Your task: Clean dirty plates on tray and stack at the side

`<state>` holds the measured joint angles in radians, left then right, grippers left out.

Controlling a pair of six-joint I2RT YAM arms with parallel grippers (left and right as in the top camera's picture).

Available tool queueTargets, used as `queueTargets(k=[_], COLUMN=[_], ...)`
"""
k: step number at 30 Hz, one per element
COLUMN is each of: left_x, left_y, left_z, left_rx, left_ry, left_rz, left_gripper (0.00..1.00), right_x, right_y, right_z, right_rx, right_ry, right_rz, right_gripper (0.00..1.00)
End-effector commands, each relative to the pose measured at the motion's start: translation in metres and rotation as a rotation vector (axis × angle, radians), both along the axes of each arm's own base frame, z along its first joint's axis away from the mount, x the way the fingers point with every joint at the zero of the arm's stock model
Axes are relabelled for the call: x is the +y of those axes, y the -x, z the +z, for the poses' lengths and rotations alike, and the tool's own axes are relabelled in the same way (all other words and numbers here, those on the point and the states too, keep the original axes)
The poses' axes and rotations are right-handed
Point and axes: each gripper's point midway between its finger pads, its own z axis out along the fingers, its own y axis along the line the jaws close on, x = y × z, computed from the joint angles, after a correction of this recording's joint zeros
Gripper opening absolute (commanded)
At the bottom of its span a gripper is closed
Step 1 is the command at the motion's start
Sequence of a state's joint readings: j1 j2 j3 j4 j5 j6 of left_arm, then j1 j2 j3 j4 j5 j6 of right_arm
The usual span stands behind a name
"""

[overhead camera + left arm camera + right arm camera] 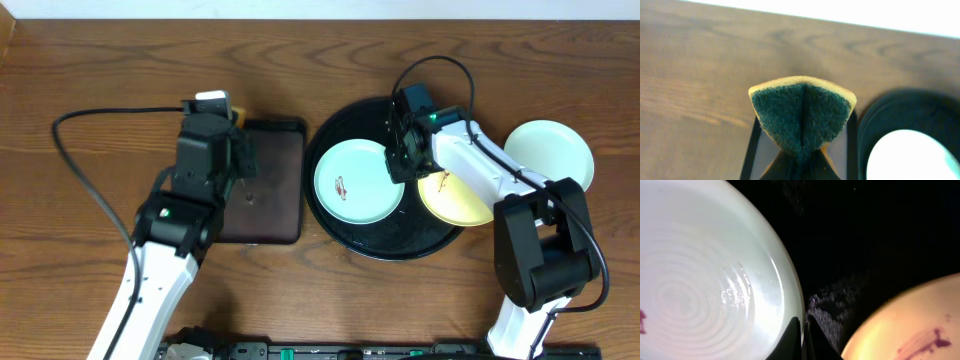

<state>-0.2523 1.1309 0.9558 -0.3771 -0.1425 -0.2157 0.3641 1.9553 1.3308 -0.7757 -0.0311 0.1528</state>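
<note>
A mint-blue plate (pixel 355 182) with a small reddish smear lies in the black tray (pixel 335 125). My right gripper (pixel 400 165) is shut on its right rim; in the right wrist view the fingertips (pixel 802 325) pinch the edge of that plate (pixel 705 280). A pale yellow plate (pixel 455 195) with a purplish smear (pixel 920 342) rests at the tray's right side. A third pale plate (pixel 550 152) lies on the table to the right. My left gripper (pixel 225 125) is shut on a yellow sponge with a dark green pad (pixel 802 115), which is folded by the squeeze.
A dark-brown rectangular tray (pixel 275 190) lies left of the black tray, under my left gripper. The black tray's rim (pixel 885 115) and the mint plate (pixel 910 155) show at the right of the left wrist view. Cables trail from both arms.
</note>
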Motion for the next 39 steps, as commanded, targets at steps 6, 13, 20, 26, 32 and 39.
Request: queueTargets(k=[6,13,20,26,32,39], left_x=[0.003,0.003,0.003,0.000,-0.003,0.001], left_y=[-0.007,-0.014,-0.022,-0.036,-0.052,-0.049], left_z=[0.052,0.062,0.050,0.016,0.025,0.062], left_rx=[-0.195,-0.226,-0.048,0.194,0.148,0.023], left_ry=[-0.042,-0.063,-0.096,-0.152,-0.144,-0.065], left_rz=[-0.015,-0.025,-0.025,-0.038,-0.025,0.045], left_gripper=[0.07,0.08,0.07,0.07,0.07,0.07], right_x=[0.002,0.003,0.003,0.003,0.003,0.003], right_y=[-0.001,-0.002,-0.004,-0.004,-0.003,-0.003], right_z=[-0.015,-0.018,-0.018,-0.018,-0.018,-0.018], right_rx=[-0.035,-0.044,-0.051,-0.051,-0.050,-0.049], right_ry=[-0.010,-0.014,-0.017,-0.017,-0.016,-0.016], right_rz=[-0.001,-0.001,-0.001,-0.001,-0.001,-0.001], right_gripper=[0.12,0.28,0.29,0.29,0.29,0.29])
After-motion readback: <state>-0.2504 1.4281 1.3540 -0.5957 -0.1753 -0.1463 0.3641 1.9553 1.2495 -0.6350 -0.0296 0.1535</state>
